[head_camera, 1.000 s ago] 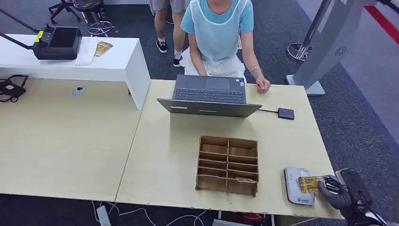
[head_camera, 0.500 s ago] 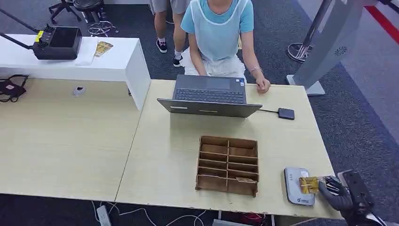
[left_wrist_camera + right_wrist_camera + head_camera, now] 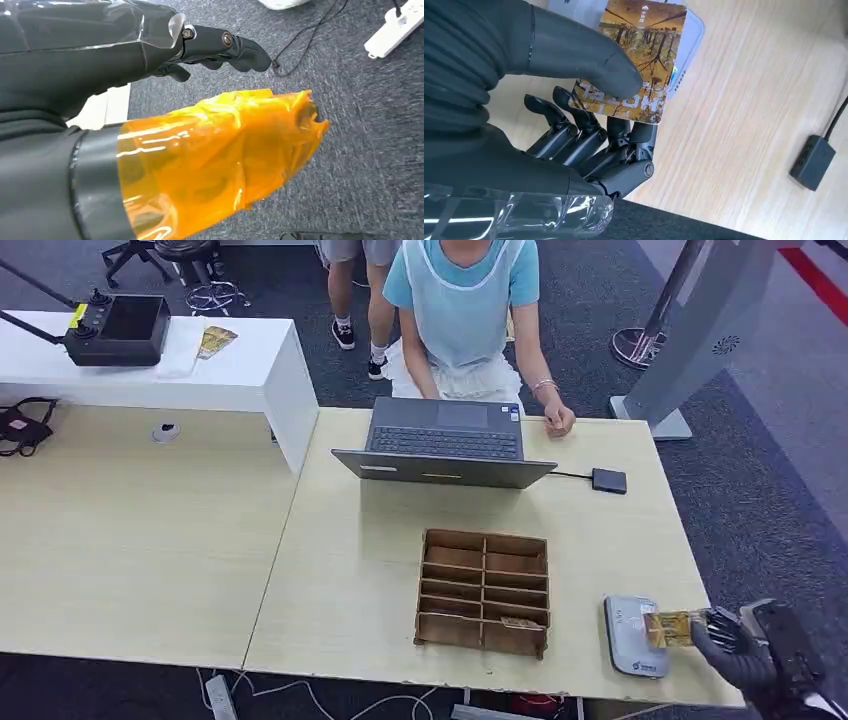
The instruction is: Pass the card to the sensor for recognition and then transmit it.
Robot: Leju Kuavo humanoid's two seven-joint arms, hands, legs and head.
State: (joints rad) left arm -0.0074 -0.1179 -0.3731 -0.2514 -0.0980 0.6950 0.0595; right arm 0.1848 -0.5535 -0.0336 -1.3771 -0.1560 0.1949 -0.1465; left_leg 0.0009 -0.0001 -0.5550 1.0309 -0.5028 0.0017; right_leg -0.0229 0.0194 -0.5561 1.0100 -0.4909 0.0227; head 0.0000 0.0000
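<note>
From the head view, the right robot hand [image 3: 735, 650] holds the card [image 3: 668, 628] flat over the grey sensor [image 3: 633, 634] at the table [image 3: 340, 590] edge, probably so it can be read. A person [image 3: 465, 300] sits behind the laptop [image 3: 445, 445], maybe to receive it.

In the left wrist view, the left robot hand [image 3: 150, 45] hangs above carpet, fingers loosely apart, grasping nothing.

In the right wrist view, thumb [image 3: 574, 55] and fingers [image 3: 594, 145] pinch the card [image 3: 634, 60], partly over the sensor [image 3: 684, 45].
</note>
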